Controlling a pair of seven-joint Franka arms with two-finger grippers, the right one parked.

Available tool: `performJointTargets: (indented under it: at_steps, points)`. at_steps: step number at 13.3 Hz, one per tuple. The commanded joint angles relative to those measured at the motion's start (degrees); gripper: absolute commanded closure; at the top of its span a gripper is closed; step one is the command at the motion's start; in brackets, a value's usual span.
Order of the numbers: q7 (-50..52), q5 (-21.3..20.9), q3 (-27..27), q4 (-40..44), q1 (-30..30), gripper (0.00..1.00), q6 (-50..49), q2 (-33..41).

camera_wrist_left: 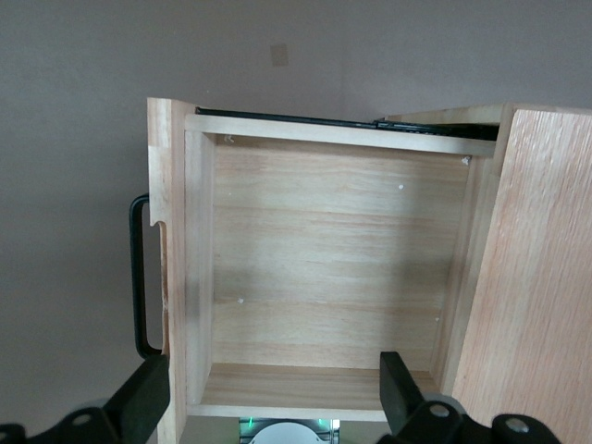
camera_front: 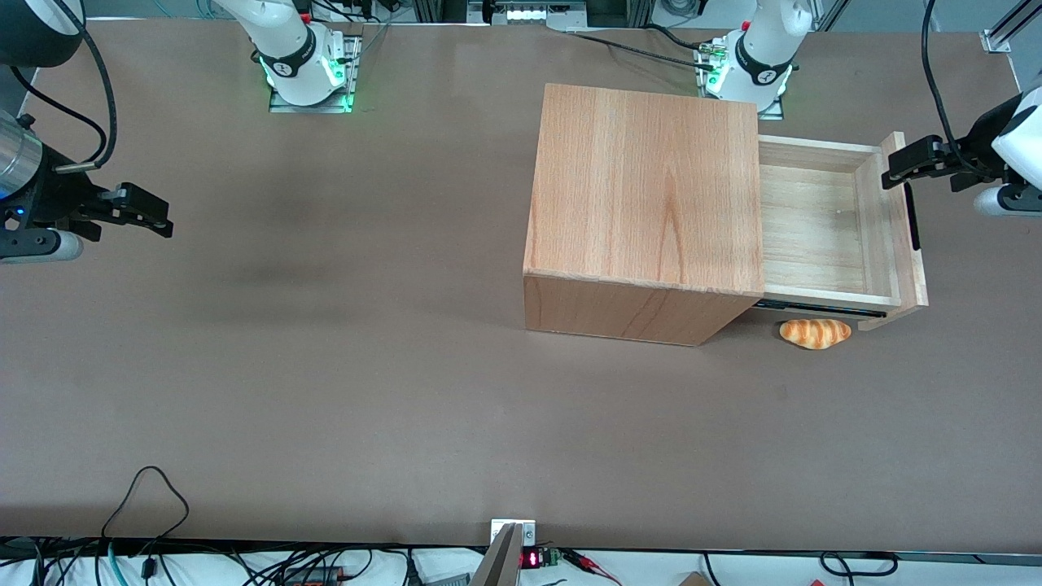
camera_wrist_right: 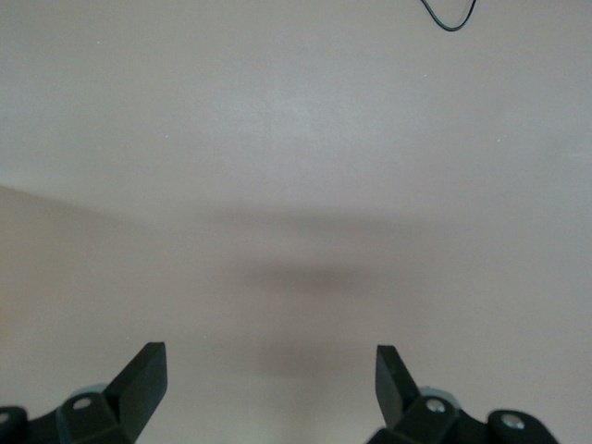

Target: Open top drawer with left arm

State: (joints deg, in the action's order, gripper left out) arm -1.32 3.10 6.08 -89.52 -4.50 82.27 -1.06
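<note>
The cabinet (camera_front: 643,216) stands on the counter (camera_front: 326,366), its top drawer (camera_front: 822,224) pulled out toward the working arm's end. The end effector (camera_front: 895,167), fingers apart, hangs by the drawer's front panel. A bread roll (camera_front: 815,333) lies nearer the front camera, beside the drawer.

The top drawer (camera_front: 818,236), a shallow pale-wood tray with black handle, stands pulled out of its cabinet.

My black gripper (camera_front: 895,167), fingers spread, hung by the top drawer (camera_front: 814,224) of pale wood with its tan front and black handle (camera_wrist_left: 139,277), near an orange-striped bread roll (camera_front: 815,333) on the brown table (camera_front: 326,366).
</note>
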Motion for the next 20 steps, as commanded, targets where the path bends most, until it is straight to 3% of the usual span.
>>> performJointTargets:
  at_steps: [1,12,16,20]
  points:
    - [0.52,-1.35,-0.28,2.51,0.02,0.0,0.17,-1.49]
    - [-0.18,-1.52,-0.72,1.73,0.11,0.0,2.62,-0.79]
    - [-0.53,-1.61,-0.81,-6.8,0.11,0.0,8.78,4.4]
    - [0.17,-2.31,-1.86,-3.21,-0.33,0.0,3.86,3.79]
